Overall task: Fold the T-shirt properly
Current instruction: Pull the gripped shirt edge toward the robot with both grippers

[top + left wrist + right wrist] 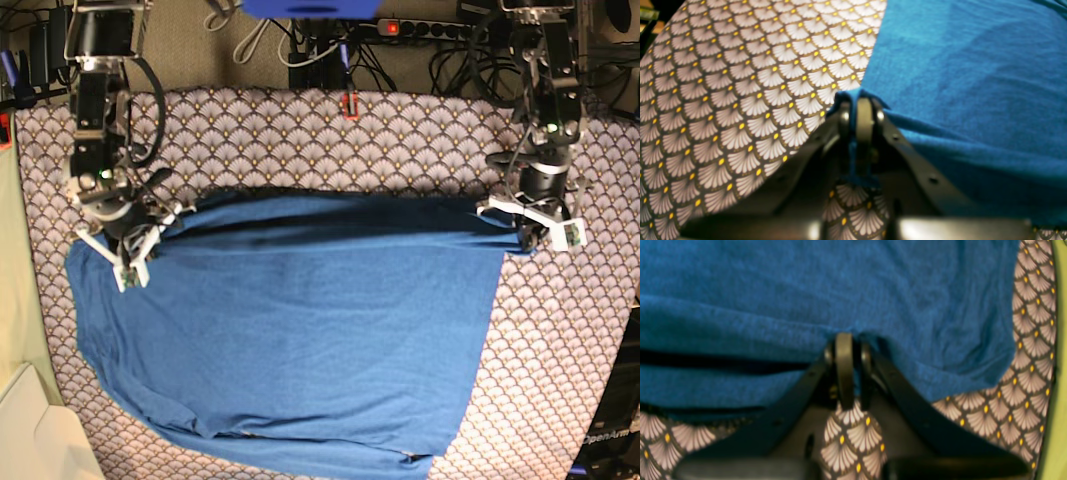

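both my left claw [860, 110] and right claw [848, 350] pinch the t-shirt [300, 330] edge tight, stretching it taut to fold.

Both arms reach down from the far edge of the bench, one toward each far corner. The left claw [860, 110] is pinched closed on an edge of the T-shirt [967, 83]. The right claw [848, 350] is likewise clamped on bunched T-shirt fabric.

The scallop-patterned tablecloth [400, 140] carries the spread blue T-shirt [300, 340].
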Robot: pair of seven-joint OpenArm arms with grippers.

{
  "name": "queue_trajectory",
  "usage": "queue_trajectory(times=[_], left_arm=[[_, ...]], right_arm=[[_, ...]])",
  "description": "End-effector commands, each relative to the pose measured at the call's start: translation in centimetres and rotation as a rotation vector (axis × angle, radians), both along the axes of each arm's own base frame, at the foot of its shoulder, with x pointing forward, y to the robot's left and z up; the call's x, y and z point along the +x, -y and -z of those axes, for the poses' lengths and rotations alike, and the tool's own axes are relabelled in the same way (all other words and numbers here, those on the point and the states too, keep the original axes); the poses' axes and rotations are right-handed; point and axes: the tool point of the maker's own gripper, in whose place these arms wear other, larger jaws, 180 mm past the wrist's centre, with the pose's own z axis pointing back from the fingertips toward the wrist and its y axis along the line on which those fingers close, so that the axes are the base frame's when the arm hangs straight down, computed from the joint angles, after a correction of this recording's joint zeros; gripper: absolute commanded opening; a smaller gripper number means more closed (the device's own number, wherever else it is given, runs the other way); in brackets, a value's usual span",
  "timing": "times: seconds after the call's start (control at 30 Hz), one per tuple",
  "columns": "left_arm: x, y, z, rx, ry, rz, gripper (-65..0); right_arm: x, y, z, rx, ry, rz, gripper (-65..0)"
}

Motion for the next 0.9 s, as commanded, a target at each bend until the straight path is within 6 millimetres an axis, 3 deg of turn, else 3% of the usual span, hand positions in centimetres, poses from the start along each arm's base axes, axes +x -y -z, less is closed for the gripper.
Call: queue_trajectory(times=[0.0,0.2,0.53,0.87], left_arm=[[0.6,-0.5,-1.5,0.022,0.05,-0.005,-64.5],[1.3,-0.7,-1.4,0.018,0.054,-0.01,-64.5],[2.0,-1.1,-0.4,0.005,0.033,-0.024,-64.5],[3.3,-1.1,-0.7,-0.003,0.048,-0.025,-64.1]], right_arm=[[1.5,0.4,-1.9,-0.008,0.064,-0.004,-65.0],[3.3,0.6,-2.3,0.0,0.076,0.004,-65.0],[4.1,0.7,-1.7,0.009,0.06,0.011,-65.0],[4.6,-1.7,-1.6,-0.016,0.051,-0.081,-65.0]])
